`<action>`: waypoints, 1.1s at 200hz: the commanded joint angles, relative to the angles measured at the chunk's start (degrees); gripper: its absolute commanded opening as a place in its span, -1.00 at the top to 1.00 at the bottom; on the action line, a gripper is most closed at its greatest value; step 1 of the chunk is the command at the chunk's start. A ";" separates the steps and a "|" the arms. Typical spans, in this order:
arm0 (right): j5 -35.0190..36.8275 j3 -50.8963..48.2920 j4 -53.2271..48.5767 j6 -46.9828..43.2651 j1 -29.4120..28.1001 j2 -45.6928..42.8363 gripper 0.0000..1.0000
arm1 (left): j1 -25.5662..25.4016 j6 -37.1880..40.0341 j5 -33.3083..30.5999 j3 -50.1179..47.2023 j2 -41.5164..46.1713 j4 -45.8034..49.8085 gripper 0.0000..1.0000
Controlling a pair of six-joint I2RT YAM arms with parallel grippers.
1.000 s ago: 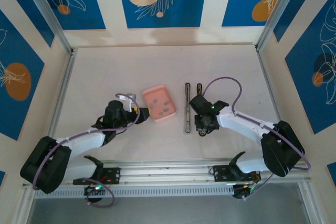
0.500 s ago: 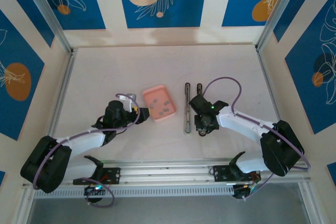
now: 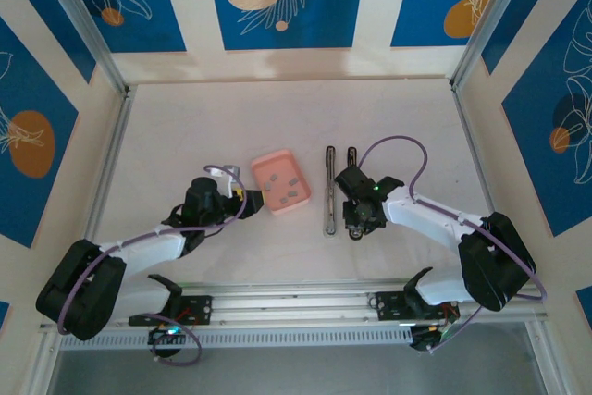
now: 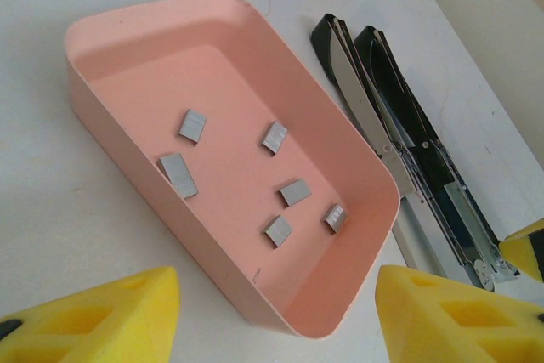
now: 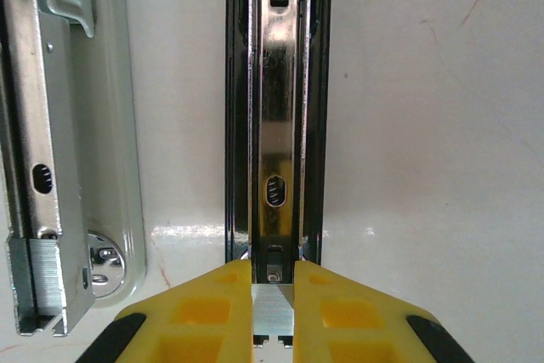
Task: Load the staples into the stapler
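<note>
Two staplers (image 3: 330, 182), one grey and one black, lie opened flat on the table, side by side. In the right wrist view the black one's black and silver magazine channel (image 5: 274, 125) runs straight ahead of me, and the grey stapler (image 5: 51, 142) lies to the left. My right gripper (image 5: 274, 308) is shut on a silvery strip of staples (image 5: 274, 319), held at the near end of that channel. More staples (image 4: 293, 191) lie scattered in the pink tray (image 4: 110, 138). My left gripper (image 4: 276, 295) stands open at the tray's near corner, with nothing between its yellow fingers (image 4: 450, 312).
The pink tray (image 3: 274, 162) sits just left of the staplers, mid-table. The left gripper (image 3: 252, 198) is at the tray's left side and the right gripper (image 3: 355, 227) at the black stapler's near end. Side walls and a metal rail bound the table.
</note>
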State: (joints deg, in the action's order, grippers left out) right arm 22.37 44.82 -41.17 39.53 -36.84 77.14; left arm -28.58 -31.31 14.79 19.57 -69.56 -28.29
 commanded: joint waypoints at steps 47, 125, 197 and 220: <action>-1.64 -0.99 0.00 0.53 0.19 1.07 0.69 | -0.74 0.91 0.07 1.43 0.13 -1.26 -0.24; -1.62 -0.78 -0.76 1.25 -0.29 1.52 0.68 | -0.75 1.11 0.02 1.38 0.35 -1.15 -0.24; -1.26 -0.38 -1.05 1.27 -0.43 1.76 0.63 | -0.78 1.19 -0.02 1.39 0.48 -1.02 -0.24; -1.26 -0.41 -1.11 1.30 -0.51 1.63 0.63 | -0.77 1.19 -0.08 1.36 0.48 -1.02 -0.24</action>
State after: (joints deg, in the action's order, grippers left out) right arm 22.04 44.82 -40.95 39.75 -36.91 77.97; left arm -28.69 -31.31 14.79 19.57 -69.56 -28.29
